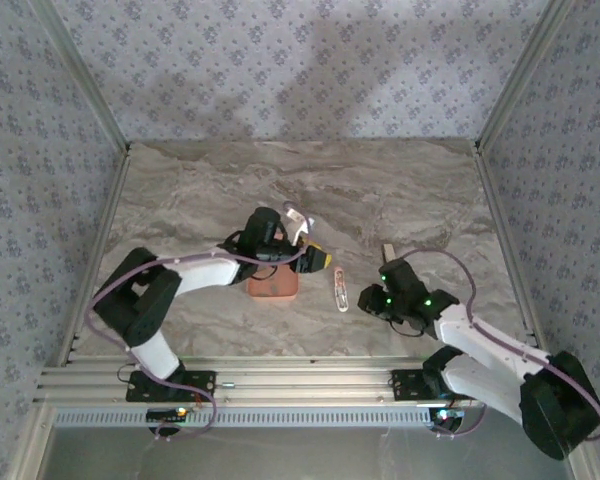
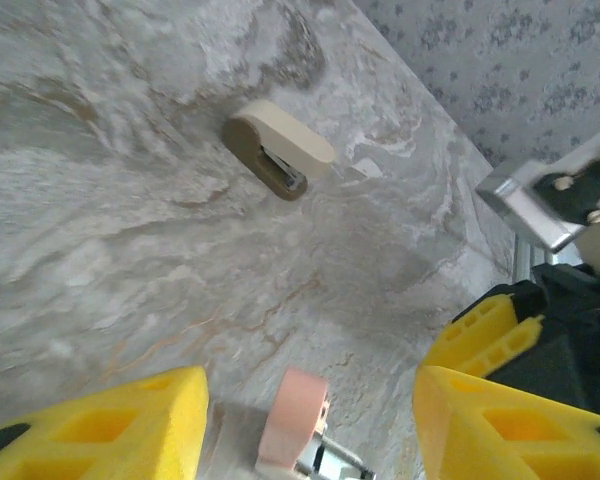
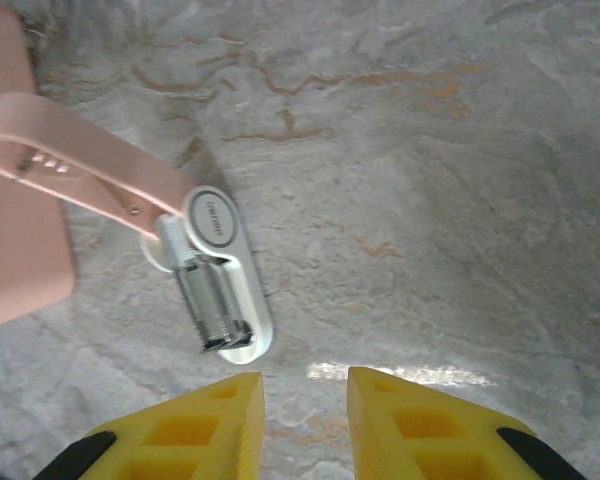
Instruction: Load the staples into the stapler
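Stapler (image 1: 338,291) is lying open, magazine (image 3: 212,300) bared. Left gripper (image 2: 310,385) is hovering spread by its lid (image 3: 90,160); right gripper (image 3: 302,385), narrowly parted, empty. Next: fetching staples, aligning with magazine.

Soft, even light; faint shadows; slight blur.

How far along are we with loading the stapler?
Done: the pink stapler lies flipped open, metal channel exposed; whether staples are in it I can't tell. In hand: nothing seen; left gripper jaws apart beside it, right gripper empty, facing it. Remaining: seat a strip, close the lid.
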Available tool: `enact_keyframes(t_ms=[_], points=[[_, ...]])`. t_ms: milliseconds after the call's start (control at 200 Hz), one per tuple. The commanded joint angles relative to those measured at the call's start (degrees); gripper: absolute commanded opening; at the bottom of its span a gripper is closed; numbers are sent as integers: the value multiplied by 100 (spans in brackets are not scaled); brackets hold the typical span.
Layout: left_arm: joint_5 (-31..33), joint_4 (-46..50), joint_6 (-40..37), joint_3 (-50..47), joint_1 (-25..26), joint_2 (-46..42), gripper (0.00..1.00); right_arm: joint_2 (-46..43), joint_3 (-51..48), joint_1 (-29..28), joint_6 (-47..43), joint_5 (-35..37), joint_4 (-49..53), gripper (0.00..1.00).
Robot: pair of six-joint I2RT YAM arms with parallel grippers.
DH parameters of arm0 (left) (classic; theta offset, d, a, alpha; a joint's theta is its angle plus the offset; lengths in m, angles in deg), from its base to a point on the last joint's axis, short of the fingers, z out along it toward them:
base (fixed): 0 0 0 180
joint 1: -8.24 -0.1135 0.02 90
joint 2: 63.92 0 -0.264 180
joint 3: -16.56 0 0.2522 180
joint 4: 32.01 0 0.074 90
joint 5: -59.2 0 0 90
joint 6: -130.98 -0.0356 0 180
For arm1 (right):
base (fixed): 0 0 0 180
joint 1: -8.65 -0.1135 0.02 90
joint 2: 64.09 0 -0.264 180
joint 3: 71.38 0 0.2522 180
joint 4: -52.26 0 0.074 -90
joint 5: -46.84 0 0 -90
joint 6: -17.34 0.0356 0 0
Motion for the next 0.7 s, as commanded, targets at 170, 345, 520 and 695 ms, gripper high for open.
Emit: enact_keyframes(t_ms=[170,345,520,695], points=[[-375,376,96,783,384,816,56,-265,-102,147,-106,-403,156,28],[-633,332,37,698,461,770,54,-287,-100,177,-197,-449,253,27],[-915,238,-74,548,568,621,54,-294,-101,227,-214,-453,283,27],[-1214,317,-166,477,657,620,53,-286,-101,286,-210,-514,244,27]])
